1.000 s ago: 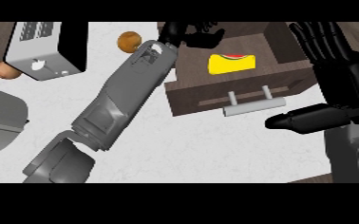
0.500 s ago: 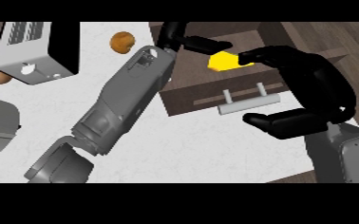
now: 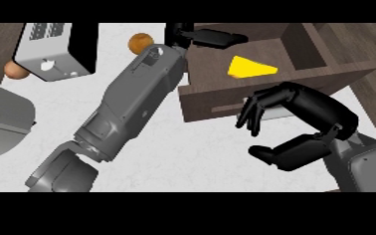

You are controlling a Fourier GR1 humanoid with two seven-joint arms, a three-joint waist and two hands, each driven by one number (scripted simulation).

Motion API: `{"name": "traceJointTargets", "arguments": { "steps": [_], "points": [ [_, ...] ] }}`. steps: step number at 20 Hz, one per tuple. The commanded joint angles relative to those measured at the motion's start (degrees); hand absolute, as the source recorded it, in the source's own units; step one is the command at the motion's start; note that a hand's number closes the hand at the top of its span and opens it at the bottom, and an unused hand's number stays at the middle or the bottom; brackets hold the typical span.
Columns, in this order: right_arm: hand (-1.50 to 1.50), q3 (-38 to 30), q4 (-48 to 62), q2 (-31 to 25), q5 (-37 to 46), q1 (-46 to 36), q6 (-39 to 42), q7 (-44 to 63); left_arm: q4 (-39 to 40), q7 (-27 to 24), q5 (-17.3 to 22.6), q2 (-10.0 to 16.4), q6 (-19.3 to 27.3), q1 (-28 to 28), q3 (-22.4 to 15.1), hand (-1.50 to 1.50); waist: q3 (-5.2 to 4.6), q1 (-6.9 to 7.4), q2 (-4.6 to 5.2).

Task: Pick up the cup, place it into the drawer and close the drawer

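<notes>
**Head view: yellow cup lies inside the open drawer, both hands near it**

The drawer (image 3: 213,95) is dark brown and stands pulled out in the upper right of the frame, with its front panel facing the lower edge. The cup (image 3: 253,67) is a yellow shape lying on the drawer's floor, near the middle of the compartment, and neither hand touches it.

The grey left forearm (image 3: 136,104) runs diagonally from the lower left up to the top centre. The left hand (image 3: 209,36) reaches over the drawer's upper left corner with its black fingers stretched out straight, and it holds nothing.

The right hand (image 3: 316,112) comes in from the lower right and sits in front of the drawer's front panel. Its fingers (image 3: 253,114) are curled down over the panel's face and the thumb is bent below them. The space between fingers and thumb is empty.

On the white counter (image 3: 191,154), a grey box-shaped appliance (image 3: 51,50) stands at the upper left. One orange-brown ball (image 3: 140,42) lies between the appliance and the drawer, and another (image 3: 15,69) lies at the left edge. A grey rounded object (image 3: 11,122) is cut off by the left edge below them.
</notes>
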Motion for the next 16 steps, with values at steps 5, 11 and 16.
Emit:
{"name": "traceJointTargets", "arguments": {
  "steps": [5,11,16],
  "points": [
    [-1.50,6.1,-1.6,-3.9,22.6,5.4,-3.7,-3.4,2.1,-4.1,3.2,0.0,0.4,1.3,1.7,-1.50,0.08,4.57,-0.63],
    [-1.50,11.3,16.6,0.0,36.1,4.7,-12.4,-11.3,-1.4,-5.7,3.6,0.0,-1.9,4.6,2.3,-1.50,0.07,8.92,-1.11],
    [-1.50,15.1,32.5,2.6,42.7,-0.2,-15.3,-17.4,-4.5,-5.6,4.2,1.7,-3.7,8.8,3.4,-1.50,0.08,10.31,-1.26]
  ]
}}
